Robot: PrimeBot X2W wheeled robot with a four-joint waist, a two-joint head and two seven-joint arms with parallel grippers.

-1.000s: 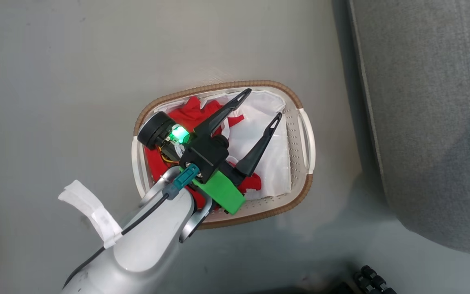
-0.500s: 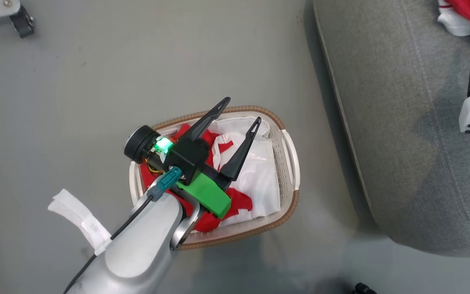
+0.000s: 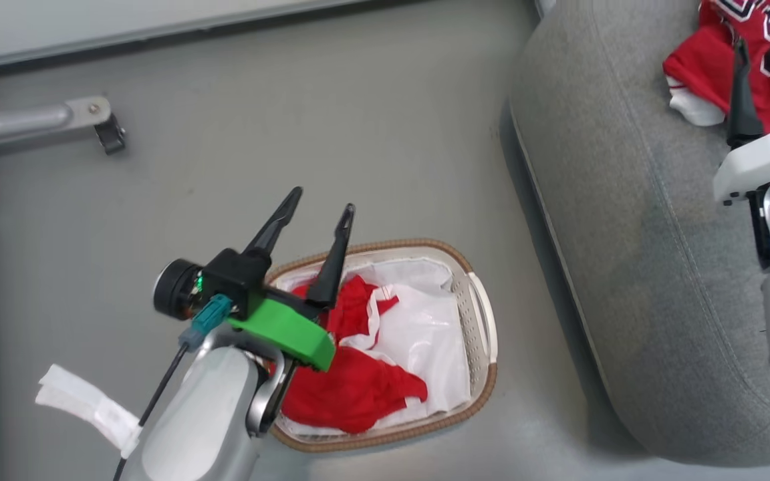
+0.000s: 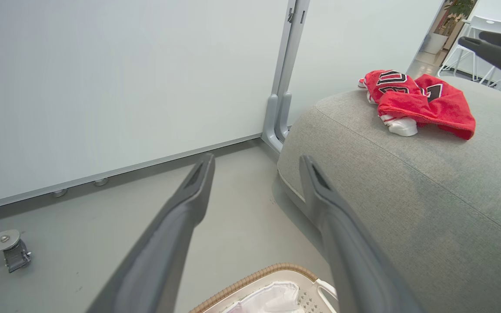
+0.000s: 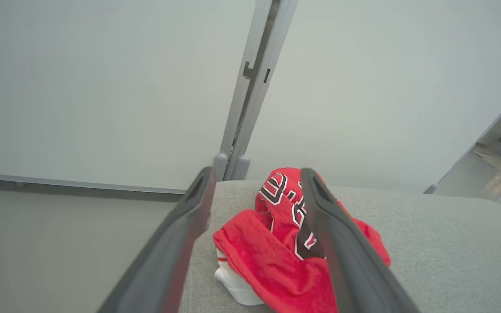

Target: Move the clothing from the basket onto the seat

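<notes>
The white basket (image 3: 485, 374) with its brown rim stands on the floor, holding crumpled red clothing (image 3: 351, 391) on the white liner (image 3: 425, 334). My left gripper (image 3: 321, 204) hangs above the basket's far left rim, open and empty; in the left wrist view its fingers (image 4: 257, 160) point toward the wall, with the basket rim (image 4: 255, 276) below. A red jersey (image 3: 706, 67) with black-and-white lettering lies on the grey seat (image 3: 625, 234). My right gripper (image 5: 257, 174) hovers open over that jersey (image 5: 276, 256), holding nothing.
A white wall panel with a grey post (image 4: 283, 65) runs behind the floor and seat. A metal leg with a caster (image 3: 101, 123) sits at the far left. Bare grey floor separates the basket from the seat's rounded edge (image 4: 302, 143).
The head camera has tilted up, bringing the wall, the jersey and my right gripper into view. My left gripper has risen from over the basket's middle to its far rim, fingers still open.
</notes>
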